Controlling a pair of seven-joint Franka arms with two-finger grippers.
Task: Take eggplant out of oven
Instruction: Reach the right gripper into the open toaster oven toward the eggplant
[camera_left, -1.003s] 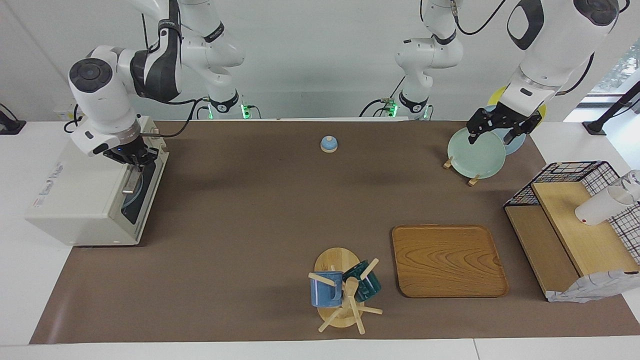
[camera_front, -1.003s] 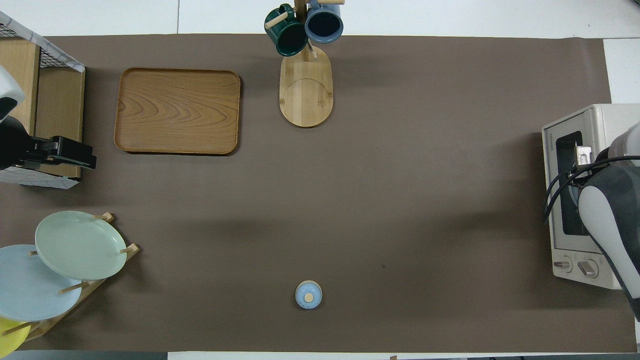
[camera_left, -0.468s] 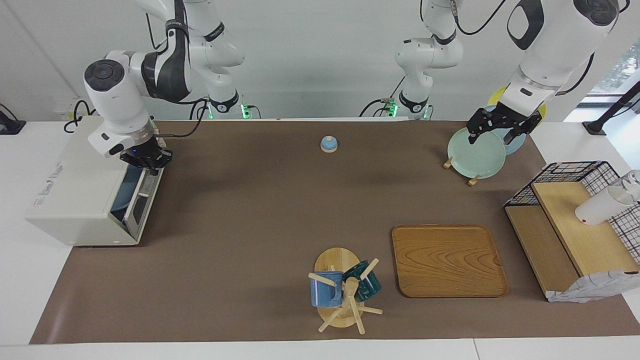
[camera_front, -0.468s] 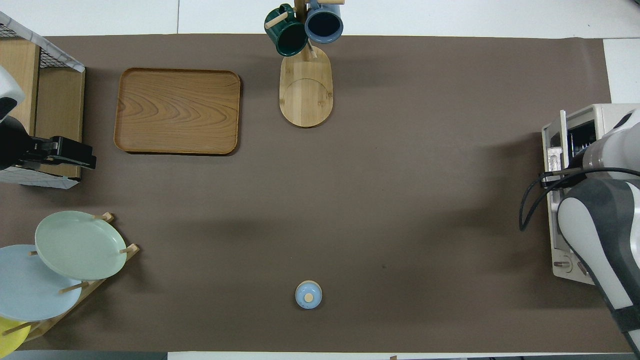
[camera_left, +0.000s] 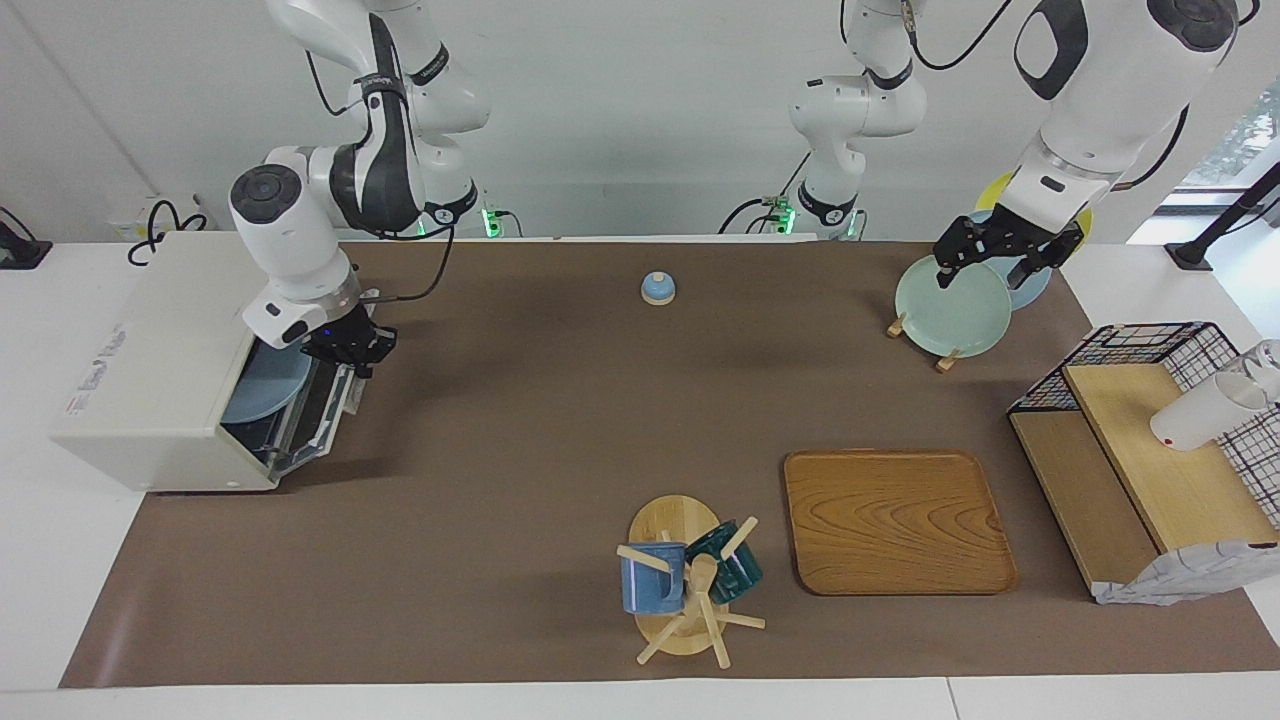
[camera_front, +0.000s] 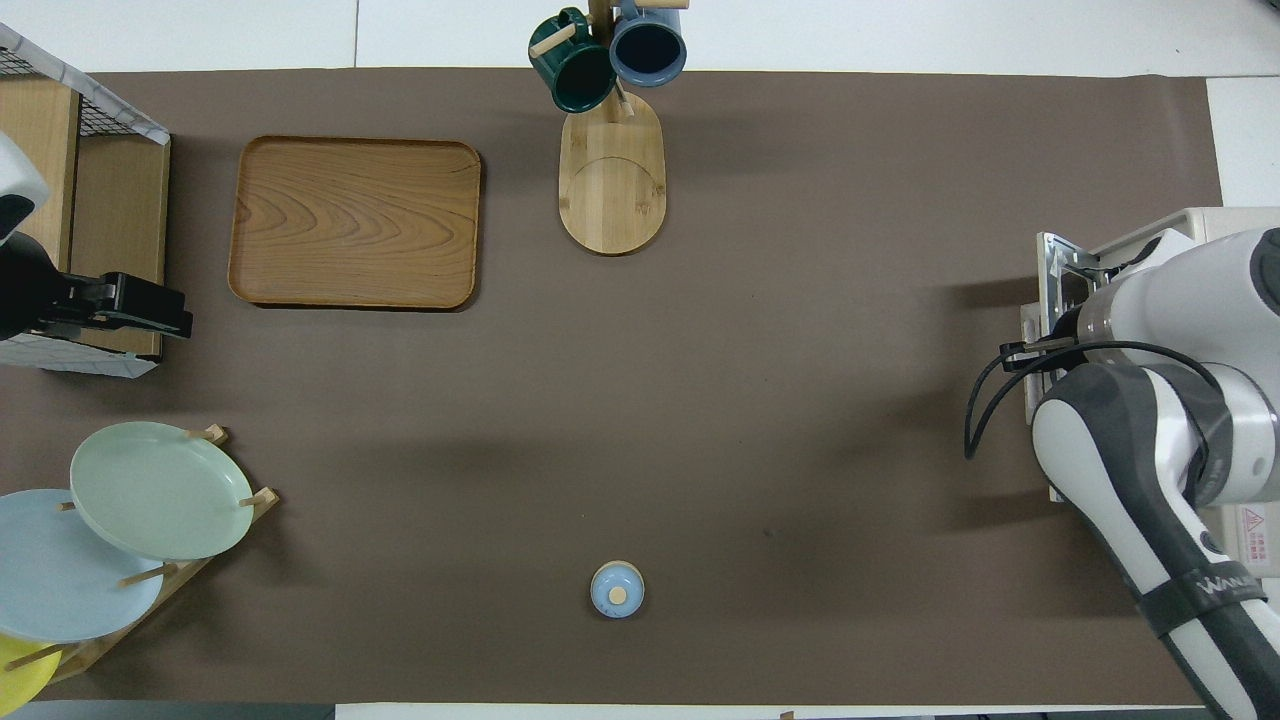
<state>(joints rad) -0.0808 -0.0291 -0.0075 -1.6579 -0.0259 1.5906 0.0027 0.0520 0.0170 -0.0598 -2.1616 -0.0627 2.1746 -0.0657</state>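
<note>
Left of frame: boxy off-white toaster oven (camera_left: 150, 380), glass door (camera_left: 322, 412) half dropped. Right pincer (camera_left: 352, 352) shut, pressing on the door's top edge. Pale blue plate (camera_left: 262, 385) visible inside; eggplant can't be seen. Upper right: left pincer (camera_left: 1000, 262) spread wide over mint-green plate (camera_left: 950, 308), gripping nothing.

Off-white oven (camera_left: 150, 380), pale blue plate (camera_left: 262, 385) visible inside it. Brown table mat (camera_left: 520, 420) on white table (camera_left: 60, 560). Wood-grain tan tray (camera_left: 895, 520). Mug tree (camera_left: 690, 600) light wood, holding a blue mug (camera_left: 650, 580) and a dark green mug (camera_left: 735, 565). Plate rack (camera_left: 915, 335) holds pale green plate (camera_left: 950, 305), light blue plate (camera_front: 50, 580), yellow plate (camera_front: 15, 670). Small blue bell (camera_left: 657, 288) with tan base. Black wire basket (camera_left: 1150, 350) on light wood shelf (camera_left: 1160, 470). Arms white with dark grey; both grippers black.
</note>
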